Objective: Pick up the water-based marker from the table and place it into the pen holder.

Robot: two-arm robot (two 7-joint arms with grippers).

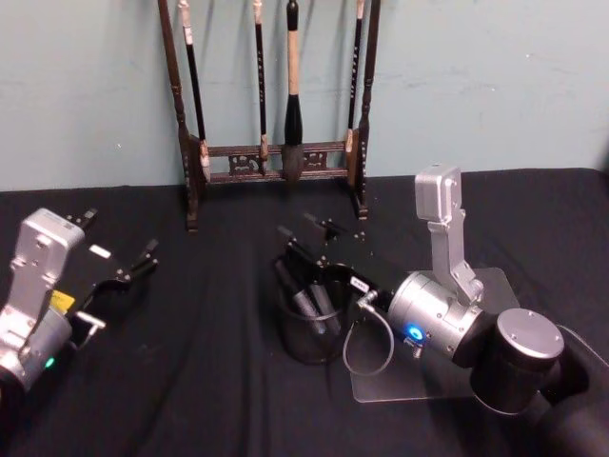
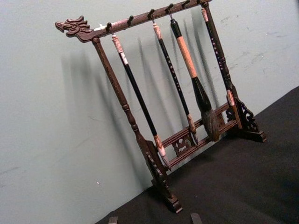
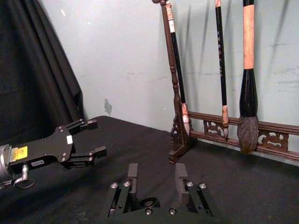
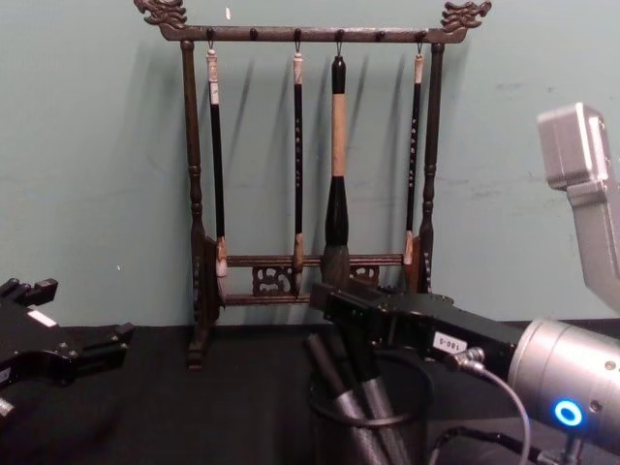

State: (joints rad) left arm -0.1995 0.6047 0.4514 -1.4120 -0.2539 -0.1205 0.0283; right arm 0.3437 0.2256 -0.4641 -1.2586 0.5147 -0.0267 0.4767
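The black mesh pen holder point(image 1: 306, 338) stands on the black table point(image 1: 190, 381) at centre, also seen in the chest view point(image 4: 329, 426). Dark grey markers point(image 1: 319, 309) lean inside it point(image 4: 360, 392); I cannot tell which one is the water-based marker. My right gripper point(image 1: 304, 230) hovers just above and behind the holder's rim, open with nothing between its fingers point(image 3: 133, 173); its tip reaches over the holder in the chest view point(image 4: 334, 295). My left gripper point(image 1: 122, 238) hovers at the left side of the table, open and empty point(image 3: 88, 139).
A tall dark wooden brush rack point(image 1: 276, 162) with several hanging brushes stands behind the holder against the green wall point(image 2: 187, 140). A clear flat plate point(image 1: 485, 286) lies on the table under my right arm.
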